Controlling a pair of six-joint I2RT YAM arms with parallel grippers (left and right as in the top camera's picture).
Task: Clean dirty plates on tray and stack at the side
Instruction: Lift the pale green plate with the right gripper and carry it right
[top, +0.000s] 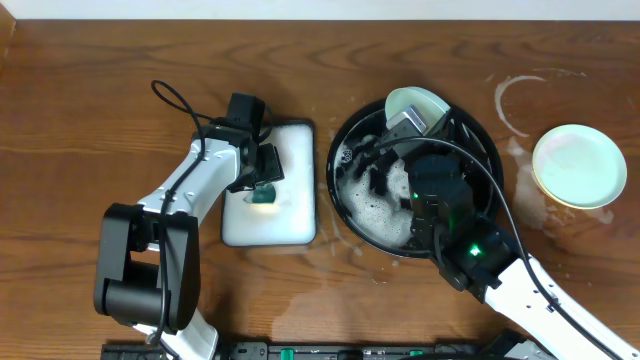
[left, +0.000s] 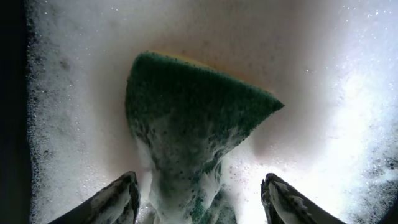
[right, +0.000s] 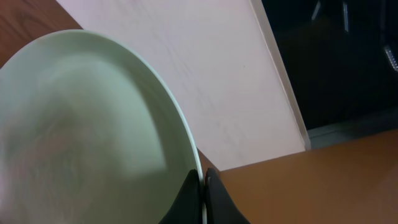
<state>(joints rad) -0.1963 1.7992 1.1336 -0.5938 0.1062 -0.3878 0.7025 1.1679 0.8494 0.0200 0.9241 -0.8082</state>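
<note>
Up close, the right end effector (right: 202, 186) clamps the rim of a mint plate (right: 87, 143), likely stiff, light and soap-slick, tilted above the black tray (top: 345, 200). The left end effector (left: 199, 193) hangs apart over a sponge (left: 193, 106). Beyond, a second plate (top: 578, 165) sits on the desk (top: 80, 100).

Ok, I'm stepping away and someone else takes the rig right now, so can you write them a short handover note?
Left end effector: open, over the soapy sponge lying in the white foam tray.
Right end effector: shut on the rim of a mint plate, held tilted above the black tray.
Done: the side stack sits on the table right of the black tray. It looks like two plates, but that is hard to confirm.
Left: probably set the held plate on the side stack. The black tray shows only suds, though the arm hides part of it.
</note>
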